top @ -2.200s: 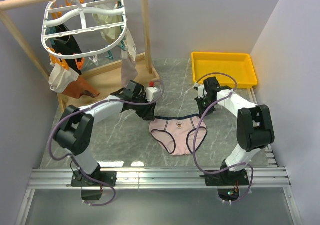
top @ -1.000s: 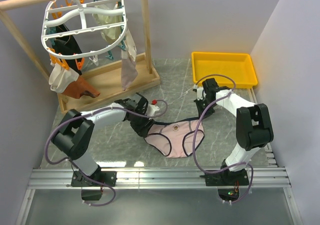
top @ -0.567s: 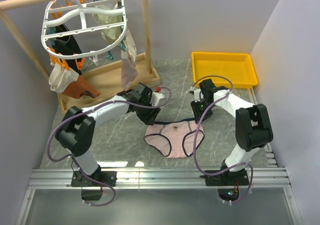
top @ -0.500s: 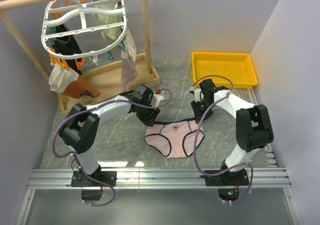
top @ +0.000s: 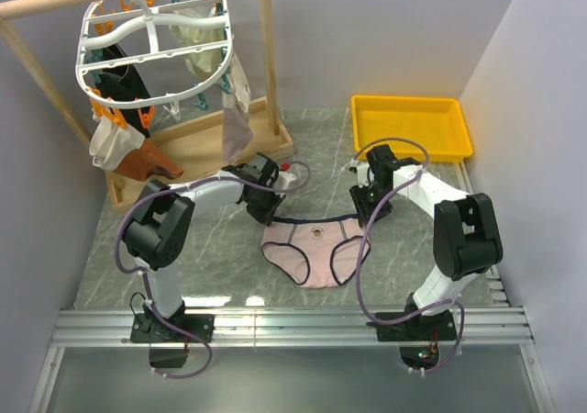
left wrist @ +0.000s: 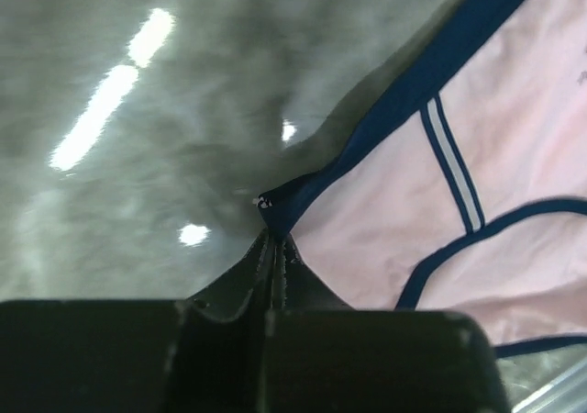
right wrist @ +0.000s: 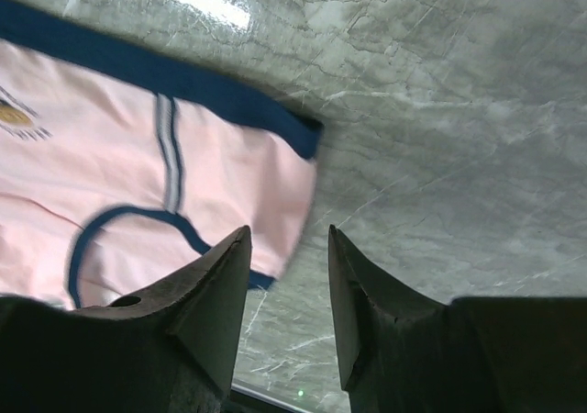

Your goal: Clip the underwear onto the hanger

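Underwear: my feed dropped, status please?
Left gripper shut on underwear waistband corner. Right gripper open by the other corner. Underwear lying on table. Hanger carries other garments.

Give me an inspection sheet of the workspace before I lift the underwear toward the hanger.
Surface: grey marbled table, light glare in spots.
Job's things: pink underwear lying flat mid-table; white hanger hooked on the wooden frame, other garments already clipped to it.
Clutter: yellow tray at the far right.
End effectors: left end effector shut on the underwear's waistband corner; right end effector open at the opposite corner, gripping nothing.
Cables: purple cables loop along both arms; the right loop hangs close to the underwear.
Surroundings: plain walls; metal rail at the near edge.
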You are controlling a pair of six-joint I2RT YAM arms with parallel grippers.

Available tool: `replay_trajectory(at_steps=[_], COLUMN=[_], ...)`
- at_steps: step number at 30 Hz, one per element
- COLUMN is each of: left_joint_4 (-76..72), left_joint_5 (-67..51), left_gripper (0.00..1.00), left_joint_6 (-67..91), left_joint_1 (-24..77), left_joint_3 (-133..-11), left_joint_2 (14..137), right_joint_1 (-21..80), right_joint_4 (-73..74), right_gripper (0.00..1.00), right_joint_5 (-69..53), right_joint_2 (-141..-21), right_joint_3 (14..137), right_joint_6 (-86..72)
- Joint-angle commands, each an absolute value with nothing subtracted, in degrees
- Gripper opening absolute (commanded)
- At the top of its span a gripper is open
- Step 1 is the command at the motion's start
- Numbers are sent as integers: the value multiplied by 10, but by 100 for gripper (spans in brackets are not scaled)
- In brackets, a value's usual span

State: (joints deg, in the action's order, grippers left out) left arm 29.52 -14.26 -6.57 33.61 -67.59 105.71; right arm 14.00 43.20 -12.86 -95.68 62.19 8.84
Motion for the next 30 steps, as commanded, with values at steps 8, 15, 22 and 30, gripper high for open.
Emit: replay_trajectory(at_steps=[8, 15, 22, 30], left_joint_4=[290, 275, 301, 283], left_joint_5=[-70, -80, -172, -193], left_gripper=[1, 47, 78, 99], left_joint_6=[-114, -156, -180, -56], left_joint_1=[294, 292, 292, 292], left_joint_3=[-698, -655, -623, -605], left_joint_2=[1037, 962, 759, 528], right_joint_1=[141, 138, 108, 101], right_joint_4=[446, 452, 429, 339], right_gripper=[46, 47, 53, 93], right_joint_5=[-144, -154, -145, -121], right_joint_2=[-940, -885, -767, -631], right_joint_3=[698, 744, 780, 721], right_joint_6=[79, 71, 70, 59])
